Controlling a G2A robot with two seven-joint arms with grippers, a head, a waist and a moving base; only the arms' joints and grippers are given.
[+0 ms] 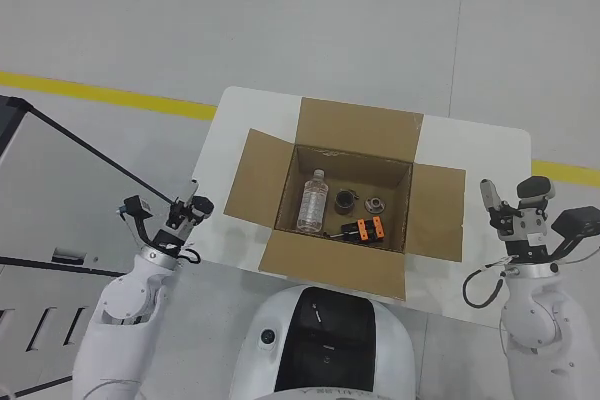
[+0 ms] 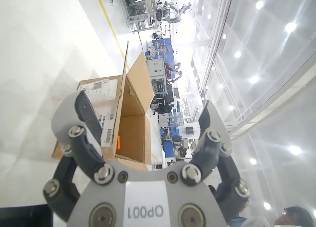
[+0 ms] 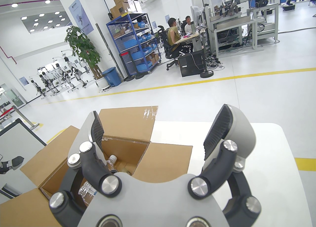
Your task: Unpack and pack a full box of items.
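**Item 1.** Brown corrugated cardboard box (image 1: 360, 125), set at the middle of the white rectangular table (image 1: 480, 140). All four flaps are folded outward and lie nearly flat. This is judged to keep the opening free for reaches from above.

**Contents, read on a dial centred on the box floor, 12 o'clock pointing away from the robot:**
- Clear plastic bottle with a white cap (image 1: 313, 200), laid on its side at 9 o'clock with the cap toward 12. A grasp across its body is judged the likely way to lift it.
- Small black round part (image 1: 344, 200), near the centre and just beside the bottle.
- Second small dark round part (image 1: 375, 206), at 3 o'clock. Its exact kind cannot be told.
- Orange-and-black block-shaped item (image 1: 365, 229), at 5 o'clock near the front wall.
- Much of the floor is seen bare, so the box is not judged full. Unpacking is taken as the step in hand.

**Item 2.** Left gripper (image 2: 148, 119), held at 9 o'clock of the box by the table's edge, well apart from the cardboard. Its ribbed fingers are spread wide and nothing is held.

**Item 3.** Right gripper (image 3: 158, 134), held at 3 o'clock over the table's edge and tilted toward the opening. Its fingers are likewise parted and nothing is held. The flanking stance is judged a ready posture.

**Item 4.** Yellow floor line (image 1: 80, 92), running beyond the table at 12 o'clock.
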